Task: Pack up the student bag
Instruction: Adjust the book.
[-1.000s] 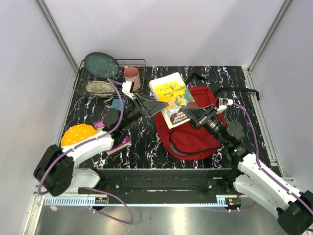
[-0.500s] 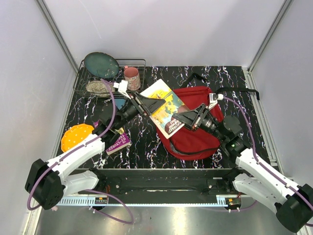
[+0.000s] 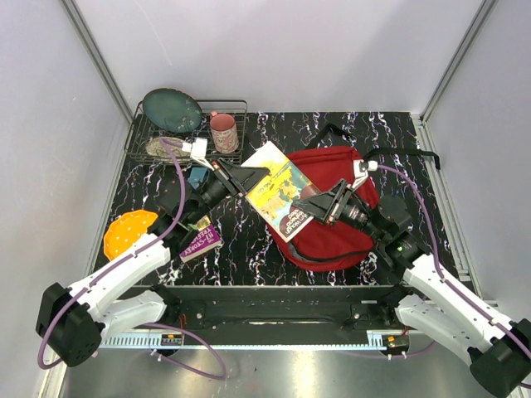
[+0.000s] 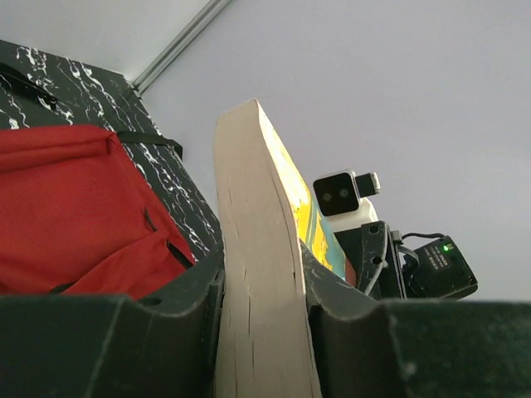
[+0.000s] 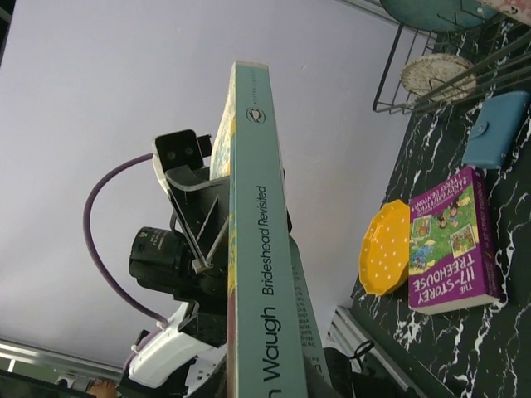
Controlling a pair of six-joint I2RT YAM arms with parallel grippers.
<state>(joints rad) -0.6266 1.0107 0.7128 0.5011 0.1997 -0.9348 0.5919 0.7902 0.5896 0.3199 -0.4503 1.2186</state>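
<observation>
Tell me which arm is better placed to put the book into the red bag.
Right, probably. Both grippers grip the book, but the right gripper is above the student bag, while the left gripper hangs over the table beside it.

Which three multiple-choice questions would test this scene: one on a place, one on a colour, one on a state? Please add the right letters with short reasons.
1. The yellow book is: A flat on the table; B gripped by the left hand and the right hand together; C inside the student bag.
2. The student bag is: A blue; B green; C red.
3. The purple book lies: A in the student bag; B on the table beside the orange plate; C on the yellow book.
Answers: 1 B: both hands clamp it above the student bag. 2 C: its fabric is red. 3 B: the top view shows it there.
</observation>
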